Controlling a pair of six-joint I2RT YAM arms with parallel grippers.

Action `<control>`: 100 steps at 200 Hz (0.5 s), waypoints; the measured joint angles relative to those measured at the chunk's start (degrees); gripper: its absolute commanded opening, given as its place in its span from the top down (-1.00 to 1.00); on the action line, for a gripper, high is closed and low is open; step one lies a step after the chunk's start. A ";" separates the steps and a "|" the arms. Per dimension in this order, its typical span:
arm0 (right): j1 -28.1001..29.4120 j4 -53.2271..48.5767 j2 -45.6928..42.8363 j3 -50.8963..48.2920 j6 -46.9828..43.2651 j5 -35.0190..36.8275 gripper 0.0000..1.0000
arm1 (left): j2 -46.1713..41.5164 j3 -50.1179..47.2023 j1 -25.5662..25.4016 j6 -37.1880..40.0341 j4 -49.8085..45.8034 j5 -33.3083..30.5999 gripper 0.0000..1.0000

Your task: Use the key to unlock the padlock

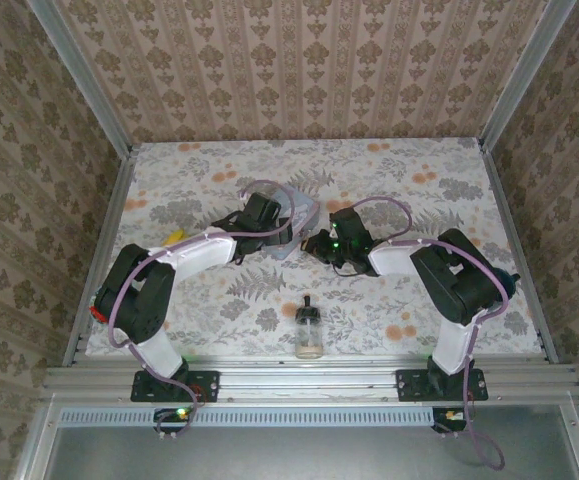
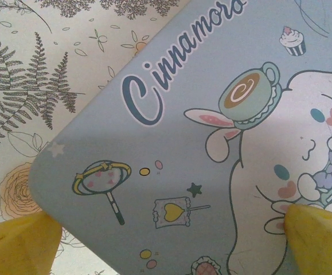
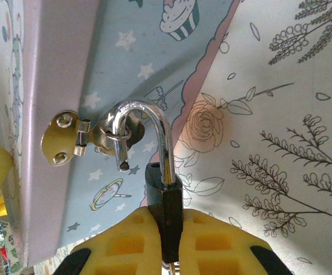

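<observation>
Right wrist: dark padlock (image 3: 164, 197), shiny shackle (image 3: 154, 114) open, hooked through tin (image 3: 57, 63) hasp (image 3: 62, 137); right tool (image 3: 166, 232) pinches its body, arm stretched leftward. Left tool (image 2: 168, 238) spread wide over tin.

Left arm (image 1: 179, 258): stretched forward and inward, toward table centre.
Left gripper (image 2: 166, 243): yellow fingers (image 2: 16, 240) spread wide.
Right arm (image 1: 409, 258): folded, reaching inward.
Right gripper (image 3: 166, 235): pads clamped on padlock (image 3: 163, 192) body.
</observation>
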 measured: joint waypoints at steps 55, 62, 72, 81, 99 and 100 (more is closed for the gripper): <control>-0.66 2.16 0.90 -0.02 1.07 -0.55 1.00 | -0.15 -0.46 0.00 0.00 0.68 0.02 -1.00; -0.66 2.56 1.25 -0.02 1.31 -0.66 1.00 | -0.17 -0.55 0.00 0.00 0.76 0.04 -1.00; -0.68 3.08 1.77 0.00 1.57 -0.83 1.00 | -0.20 -0.68 0.00 -0.02 0.94 0.15 -1.00; -0.68 3.56 2.25 0.02 1.77 -0.98 1.00 | -0.20 -0.76 0.00 -0.02 1.07 0.17 -1.00; -0.68 4.13 2.78 0.13 2.12 -1.31 1.00 | -0.31 -0.87 0.00 -0.17 1.16 0.20 -1.00; -0.68 4.13 2.80 0.13 2.12 -1.33 1.00 | -0.31 -0.87 0.00 -0.17 1.16 0.20 -1.00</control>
